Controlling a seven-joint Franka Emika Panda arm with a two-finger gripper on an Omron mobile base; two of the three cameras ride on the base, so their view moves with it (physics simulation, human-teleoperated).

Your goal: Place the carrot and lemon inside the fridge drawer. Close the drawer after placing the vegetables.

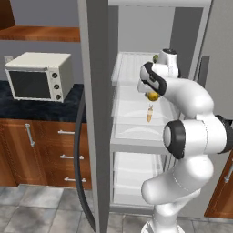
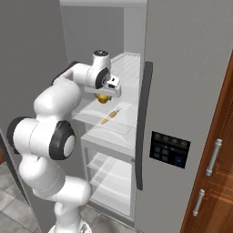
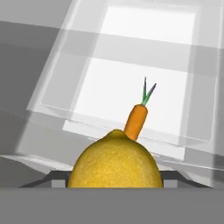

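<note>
My gripper (image 1: pixel 153 94) (image 2: pixel 103 95) is shut on the lemon (image 1: pixel 154 96) (image 2: pixel 104 98) (image 3: pixel 114 164), a bright yellow fruit that hangs in the air inside the open fridge. In the hand view the lemon sits between the two dark fingertips (image 3: pixel 57 180). Just below and beyond it lies the carrot (image 1: pixel 149 115) (image 2: pixel 109 118) (image 3: pixel 136 121), small and orange with a green top. It rests in the fridge drawer (image 1: pixel 136 144) (image 2: pixel 107 142) (image 3: pixel 57 103), a see-through pale tray that is pulled out.
The grey fridge door (image 1: pixel 95 113) stands open on the left. A small olive-green fruit (image 1: pixel 155 58) sits on the ribbed shelf (image 1: pixel 132 63) above. A toaster oven (image 1: pixel 38 75) stands on the dark counter over brown drawers (image 1: pixel 63 154). The right fridge door (image 2: pixel 182 113) is closed.
</note>
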